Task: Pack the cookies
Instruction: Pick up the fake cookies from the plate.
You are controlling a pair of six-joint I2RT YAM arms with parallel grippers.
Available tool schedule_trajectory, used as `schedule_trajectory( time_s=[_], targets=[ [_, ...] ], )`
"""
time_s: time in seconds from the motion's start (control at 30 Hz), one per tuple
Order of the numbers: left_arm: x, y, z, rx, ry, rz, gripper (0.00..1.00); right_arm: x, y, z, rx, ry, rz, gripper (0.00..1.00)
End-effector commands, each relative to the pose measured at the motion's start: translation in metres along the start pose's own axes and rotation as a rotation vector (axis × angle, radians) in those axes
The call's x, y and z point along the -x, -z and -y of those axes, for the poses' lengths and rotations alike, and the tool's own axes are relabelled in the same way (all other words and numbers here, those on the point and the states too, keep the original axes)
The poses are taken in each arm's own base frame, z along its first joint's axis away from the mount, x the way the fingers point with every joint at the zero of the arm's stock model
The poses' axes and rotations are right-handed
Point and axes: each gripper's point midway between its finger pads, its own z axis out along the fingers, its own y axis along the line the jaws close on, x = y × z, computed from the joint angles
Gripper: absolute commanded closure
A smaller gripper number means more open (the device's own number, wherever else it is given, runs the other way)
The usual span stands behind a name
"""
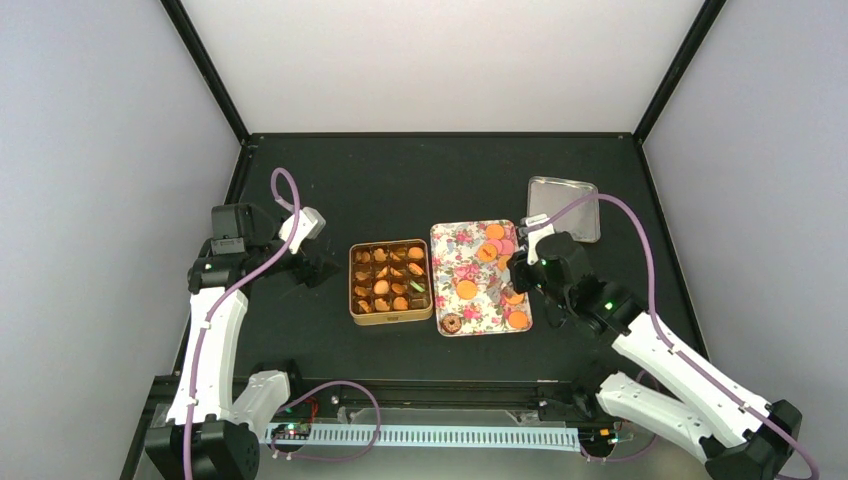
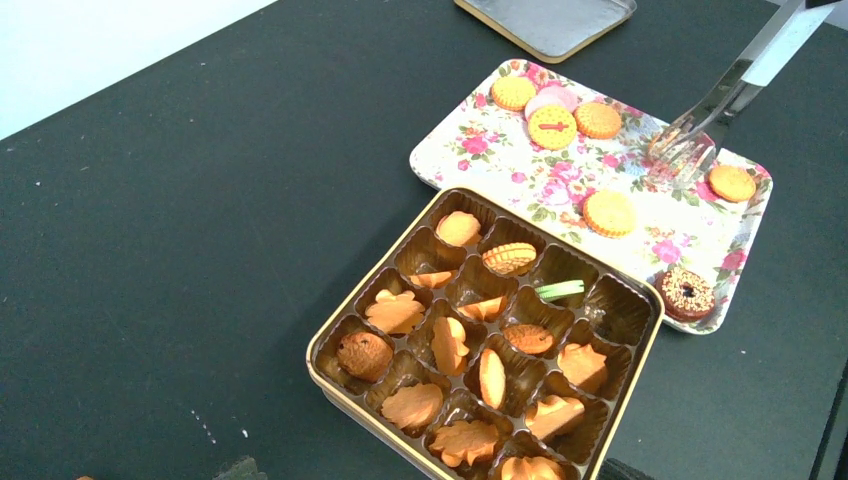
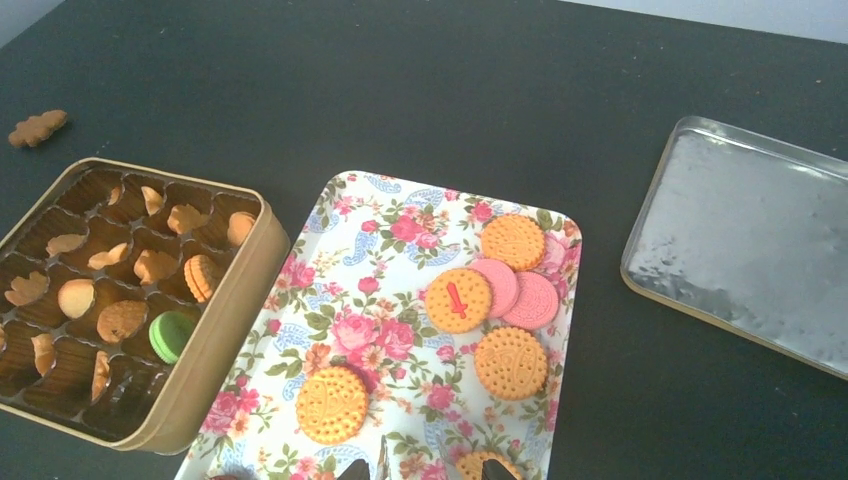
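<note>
- Top view: the black table [image 1: 400,180] sits inside pale walls [image 1: 440,60] with black corner struts [image 1: 205,65].
- The square tin [image 1: 391,316] and floral tray [image 1: 452,245] lie just beside each other at centre. A silver lid [image 1: 563,205] lies past the tray's far right corner.
- I find the cookies [image 1: 467,289] partly on the tray and partly in the tin's cups.
- The left gripper [image 1: 322,270] hovers left of the tin, fingers wide apart and holding nothing.
- Left wrist view: the right gripper [image 2: 685,155] points down at the tray's right part with its fingers close together. I cannot tell whether they pinch anything.
- A brown ring cookie [image 2: 686,291] sits at a tray corner.
- Right wrist view: a green cookie [image 3: 172,335] stands in a tin cup. One stray biscuit [image 3: 38,127] lies on bare table beyond the tin.
</note>
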Motion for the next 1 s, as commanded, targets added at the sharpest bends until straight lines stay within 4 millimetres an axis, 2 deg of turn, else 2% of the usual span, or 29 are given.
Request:
schedule_trajectory(
  time_s=[0.0, 0.1, 0.2, 0.47, 0.63, 0.97],
  targets=[
    [0.015, 0.007, 0.0, -0.005, -0.03, 0.036, 0.11, 0.021, 0.017, 0.002, -0.003, 0.034, 0.065, 0.74],
    [0.017, 0.007, 0.001, -0.004, -0.034, 0.041, 0.11, 0.035, 0.032, 0.006, -0.019, 0.036, 0.095, 0.74],
    [0.018, 0.008, 0.0, 0.0, -0.035, 0.044, 0.11, 0.037, 0.039, 0.01, -0.037, 0.045, 0.079, 0.75],
    [0.015, 0.006, -0.001, -0.004, -0.031, 0.039, 0.11, 0.006, 0.038, 0.02, -0.075, 0.047, -0.033, 0.75],
    [0.016, 0.006, -0.001, -0.003, -0.037, 0.039, 0.11, 0.01, 0.044, 0.021, -0.076, 0.043, -0.013, 0.75],
    [0.018, 0.007, -0.003, 0.007, -0.045, 0.037, 0.11, 0.008, 0.03, 0.019, -0.103, 0.045, -0.091, 0.75]
  ],
)
